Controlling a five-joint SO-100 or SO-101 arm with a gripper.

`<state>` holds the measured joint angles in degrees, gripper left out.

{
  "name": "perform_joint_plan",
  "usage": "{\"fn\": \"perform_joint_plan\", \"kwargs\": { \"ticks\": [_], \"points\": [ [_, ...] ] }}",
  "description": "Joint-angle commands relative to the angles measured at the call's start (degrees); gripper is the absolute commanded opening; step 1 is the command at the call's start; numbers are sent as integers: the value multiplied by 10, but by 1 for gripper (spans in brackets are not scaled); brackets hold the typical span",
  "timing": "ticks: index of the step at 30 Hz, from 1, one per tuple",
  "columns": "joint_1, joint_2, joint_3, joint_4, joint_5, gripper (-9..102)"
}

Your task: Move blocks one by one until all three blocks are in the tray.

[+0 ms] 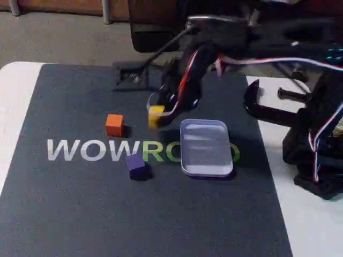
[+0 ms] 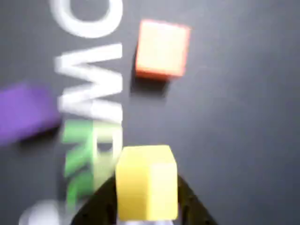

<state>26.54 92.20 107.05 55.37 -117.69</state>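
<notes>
My gripper [image 1: 157, 115] is shut on the yellow block [image 1: 156, 116], held just above the dark mat a little left of the tray [image 1: 206, 167]. In the wrist view the yellow block [image 2: 146, 183] sits between the black fingers [image 2: 101, 201] at the bottom edge. The orange block [image 1: 114, 125] rests on the mat left of the gripper, and the orange block [image 2: 162, 48] is at the top of the wrist view. The purple block [image 1: 137, 166] lies nearer the front, over the mat's lettering; the purple block [image 2: 26, 111] appears blurred at the wrist view's left edge. The tray holds nothing.
A dark mat [image 1: 80, 214] with WOWROBO lettering covers the white table [image 1: 16, 91]. A black clamp [image 1: 268, 110] and the arm's base with cables [image 1: 316, 150] stand at the right. Open mat lies in front.
</notes>
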Motion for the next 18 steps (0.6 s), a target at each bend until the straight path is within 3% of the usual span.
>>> {"fn": "perform_joint_plan", "kwargs": {
  "ticks": [1, 6, 12, 15, 18],
  "points": [
    [25, 134, 27, 52, -71, -8],
    [86, 280, 156, 49, -222, -8],
    [142, 338, 237, 11, -407, -8],
    [132, 333, 238, -16, -433, -8],
    [97, 313, 229, -33, -397, -8]
  ]
}}
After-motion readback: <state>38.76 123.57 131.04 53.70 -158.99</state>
